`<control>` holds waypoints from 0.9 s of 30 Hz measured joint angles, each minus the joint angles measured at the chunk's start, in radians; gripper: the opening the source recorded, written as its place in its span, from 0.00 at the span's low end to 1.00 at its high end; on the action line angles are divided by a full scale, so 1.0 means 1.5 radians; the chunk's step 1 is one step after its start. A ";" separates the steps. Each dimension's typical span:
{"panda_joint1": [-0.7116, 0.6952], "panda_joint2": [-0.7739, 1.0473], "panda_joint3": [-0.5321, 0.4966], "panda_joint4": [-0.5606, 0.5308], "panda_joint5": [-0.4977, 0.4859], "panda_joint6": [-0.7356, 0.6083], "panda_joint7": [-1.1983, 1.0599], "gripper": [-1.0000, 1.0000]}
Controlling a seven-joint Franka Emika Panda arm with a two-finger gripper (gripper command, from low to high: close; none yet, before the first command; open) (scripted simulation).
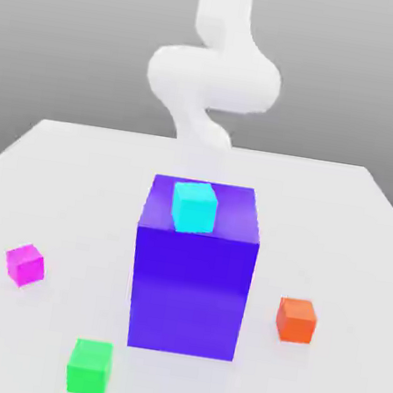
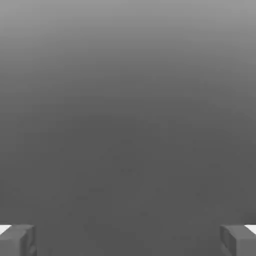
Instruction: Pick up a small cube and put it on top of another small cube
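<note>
Two small cubes flat on table: pink cube (image 1: 25, 264) far left, turned slightly; green cube (image 1: 89, 367) nearer, square-on; gripper (image 2: 128, 240) fingers wide apart, holding nothing

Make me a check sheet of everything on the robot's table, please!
Surface: white table, flat, bare between the blocks.
Job's things: pink cube at the exterior view's left, on the table, nothing on it. Green cube near the front edge, on the table, apart from the pink one. Not stacked yet.
Clutter: big blue block in the middle with a cyan cube on top; orange cube on the table at the exterior view's right.
Grippers: gripper open, fingers wide apart, holding nothing. White arm is behind the blue block.
Cables: nothing seen.
Surroundings: plain grey background.
</note>
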 joint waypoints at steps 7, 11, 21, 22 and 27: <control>-0.080 0.175 -0.092 -0.101 -0.017 0.114 -0.008 0.50; -0.123 0.271 -0.147 -0.156 -0.017 0.176 -0.019 0.50; -0.239 0.520 -0.246 -0.285 0.079 0.331 -0.114 0.50; -0.252 0.545 -0.230 -0.284 0.109 0.348 -0.137 0.50; -0.367 0.666 -0.087 -0.260 0.242 0.439 -0.238 0.50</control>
